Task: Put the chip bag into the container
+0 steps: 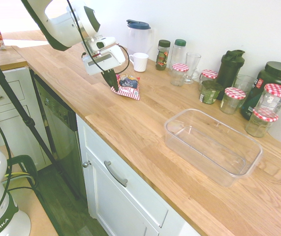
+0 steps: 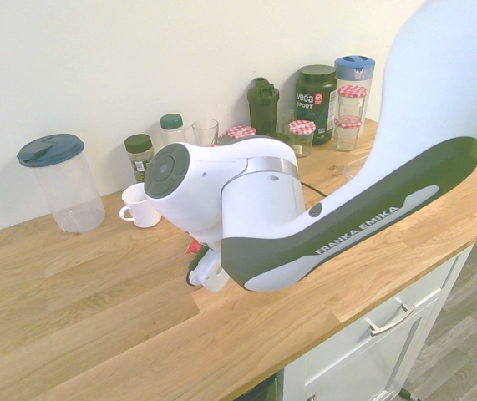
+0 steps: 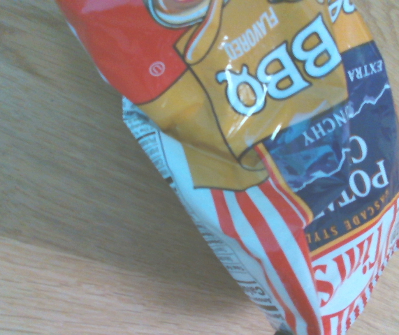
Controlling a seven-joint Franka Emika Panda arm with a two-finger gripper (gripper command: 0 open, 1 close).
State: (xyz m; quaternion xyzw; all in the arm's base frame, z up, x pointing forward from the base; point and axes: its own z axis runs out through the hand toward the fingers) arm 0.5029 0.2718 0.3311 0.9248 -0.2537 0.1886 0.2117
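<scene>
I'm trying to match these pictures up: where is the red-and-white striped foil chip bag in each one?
First exterior view: upper middle, at the gripper; bag.
Second exterior view: only a red scrap, mostly behind the arm.
Wrist view: large, centre to right.
Shared landmark: pale wooden countertop.

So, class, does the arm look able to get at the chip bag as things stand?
Probably yes: the tool is already at the near edge of the chip bag, and nothing appears to stand between them. The white mug sits behind the bag, seemingly out of the way.
</scene>
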